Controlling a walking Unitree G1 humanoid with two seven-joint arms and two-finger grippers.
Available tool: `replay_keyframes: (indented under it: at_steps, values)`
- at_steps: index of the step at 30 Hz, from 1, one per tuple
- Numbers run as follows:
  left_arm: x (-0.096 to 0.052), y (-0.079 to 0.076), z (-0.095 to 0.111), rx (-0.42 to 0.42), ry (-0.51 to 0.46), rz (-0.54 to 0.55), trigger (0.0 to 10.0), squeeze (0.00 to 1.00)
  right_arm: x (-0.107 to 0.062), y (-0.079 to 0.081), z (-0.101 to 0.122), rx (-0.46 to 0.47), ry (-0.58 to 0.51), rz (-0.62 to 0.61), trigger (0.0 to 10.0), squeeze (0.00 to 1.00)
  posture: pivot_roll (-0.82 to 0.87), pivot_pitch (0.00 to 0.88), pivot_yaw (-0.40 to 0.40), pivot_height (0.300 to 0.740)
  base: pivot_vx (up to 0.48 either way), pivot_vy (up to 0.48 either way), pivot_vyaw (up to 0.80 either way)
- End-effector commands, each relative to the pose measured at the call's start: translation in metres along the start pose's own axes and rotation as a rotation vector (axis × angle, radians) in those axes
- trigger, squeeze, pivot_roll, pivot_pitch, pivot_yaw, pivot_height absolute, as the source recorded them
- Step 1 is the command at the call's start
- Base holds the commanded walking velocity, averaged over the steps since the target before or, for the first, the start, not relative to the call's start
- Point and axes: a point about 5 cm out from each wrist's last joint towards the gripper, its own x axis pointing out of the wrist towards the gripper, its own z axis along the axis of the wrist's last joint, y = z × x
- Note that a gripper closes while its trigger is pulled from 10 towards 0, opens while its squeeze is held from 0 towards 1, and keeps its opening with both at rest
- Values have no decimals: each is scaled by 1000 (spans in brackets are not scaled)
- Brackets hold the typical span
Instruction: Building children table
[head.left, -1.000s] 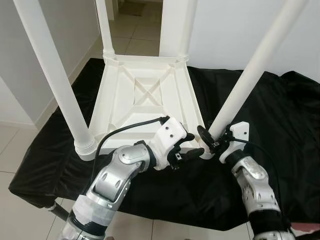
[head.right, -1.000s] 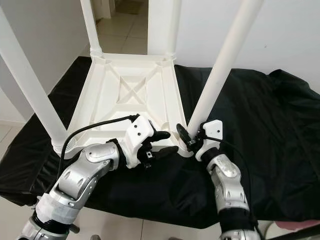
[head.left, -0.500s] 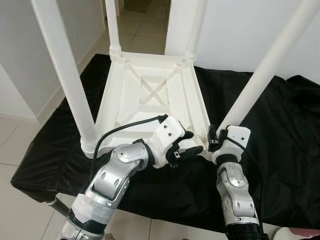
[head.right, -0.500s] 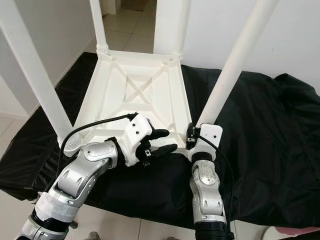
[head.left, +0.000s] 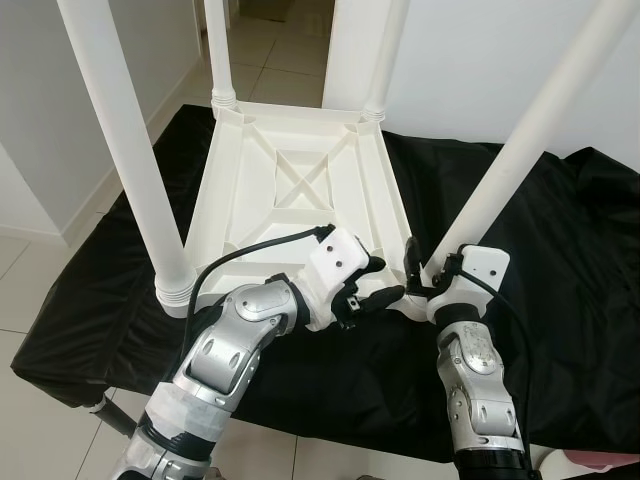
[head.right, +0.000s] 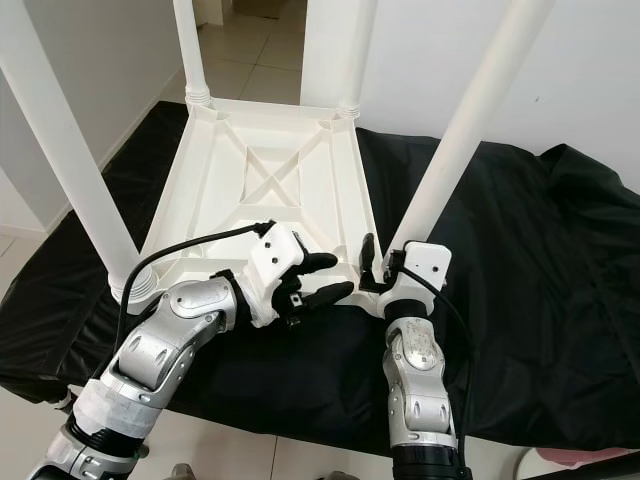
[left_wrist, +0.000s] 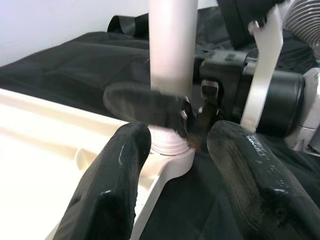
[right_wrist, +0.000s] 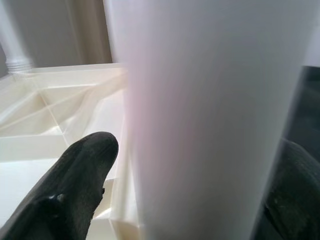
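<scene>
Here, a black cloth (head.left: 560, 260) covers the bench, and the white plastic children's table (head.left: 300, 190) lies upside down on it, four legs pointing up. The underside shows a crossed rib pattern at its centre. Legs stand at 11, 1 and 8 o'clock of the tabletop, and the near right leg (head.left: 510, 170) rises at 4 o'clock, leaning outward. The left pincer (head.left: 378, 283) hovers at the tabletop's near edge, fingers (left_wrist: 117, 170) spread apart and holding nothing, aimed at the base socket (left_wrist: 172, 145) of the near right leg. The right pincer (head.left: 420, 272) sits at that leg's base, one finger (right_wrist: 75, 170) on either side of it, still open around the leg.
</scene>
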Motion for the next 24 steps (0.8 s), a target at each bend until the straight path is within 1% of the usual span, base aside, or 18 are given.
replay_keyframes:
  at_steps: [1,2,4,5,8,9,11,12,14,15,16,17,19,20,22,23,24]
  values:
    - [3,3,0,10,1,46,10000,0,-2,-6,1,23,-10,16,10000,1000,-49,0,-93,740,0,0,0]
    - [3,2,0,8,0,45,10000,0,-3,-10,-1,17,2,75,10000,757,-52,0,-91,740,0,0,0]
    - [3,2,0,8,0,45,10000,0,-3,-10,-1,17,2,75,10000,757,-52,0,-91,740,0,0,0]
    - [4,2,-1,7,-2,42,10000,0,-5,-16,-3,1,15,143,10000,0,-54,0,-91,740,0,0,0]
    - [4,2,-1,7,-2,42,10000,0,-5,-16,-3,1,15,143,10000,0,-54,0,-91,740,0,0,0]
    - [4,2,-1,6,-2,41,10000,0,-5,-20,-5,-12,28,196,10000,0,-55,0,-88,740,0,0,0]
    - [4,2,-1,6,-2,41,10000,0,-5,-20,-5,-12,28,196,10000,0,-55,0,-88,740,0,0,0]
    - [5,3,-1,11,-2,39,10000,0,-1,-26,-5,-42,41,307,10000,0,-56,0,-81,740,0,0,0]
    - [5,3,-1,11,-2,39,10000,0,-1,-26,-5,-42,41,307,10000,0,-56,0,-81,740,0,0,0]
    - [5,5,-1,19,-2,37,10000,0,6,-29,-6,-76,59,416,10000,0,-59,0,-72,740,0,0,0]
    - [6,7,0,25,-3,36,10000,0,11,-32,-7,-94,83,492,10000,0,-60,0,-68,740,0,0,0]
    - [6,7,0,25,-3,36,10000,0,11,-32,-7,-94,83,492,10000,0,-60,0,-68,740,0,0,0]
    - [8,9,1,38,-5,32,10000,0,25,-32,-10,-120,127,604,10000,0,-66,0,-58,740,0,0,0]
    - [8,9,1,38,-5,32,10000,0,25,-32,-10,-120,127,604,10000,0,-66,0,-58,740,0,0,0]
    - [10,10,2,44,-8,27,10000,0,33,-30,-13,-147,166,668,10000,0,-63,0,-58,740,0,0,0]
    - [10,10,2,44,-8,27,10000,0,33,-30,-13,-147,166,668,10000,0,-63,0,-58,740,0,0,0]
    - [10,10,3,45,-11,27,10000,0,36,-30,-14,-161,176,690,9725,0,-56,0,-64,740,0,0,0]
